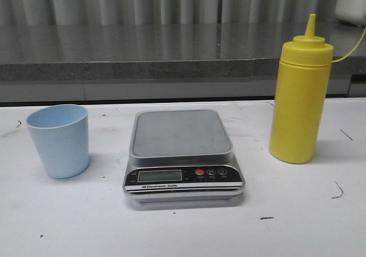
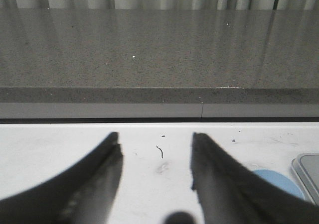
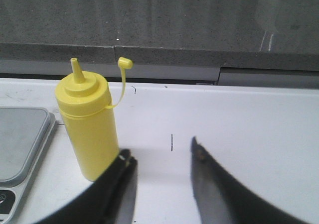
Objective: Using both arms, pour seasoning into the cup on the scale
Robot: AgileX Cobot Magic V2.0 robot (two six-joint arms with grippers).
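The silver-grey scale (image 1: 182, 154) sits mid-table with its platform bare. The pale blue cup (image 1: 59, 140) stands upright on the table left of it. The yellow seasoning bottle (image 1: 301, 94) stands upright to the right, its nozzle uncapped and the cap hanging on its strap. No arm shows in the front view. My left gripper (image 2: 155, 152) is open over bare table, with the cup's rim (image 2: 279, 181) showing past one finger and nothing between the fingers. My right gripper (image 3: 160, 157) is open, the seasoning bottle (image 3: 89, 124) just outside one finger and ahead of it.
A grey stone ledge (image 1: 126, 51) with a curtain behind runs along the table's far edge. The white tabletop (image 1: 189, 228) carries small dark scuff marks. A corner of the scale (image 3: 22, 139) lies beside the bottle in the right wrist view.
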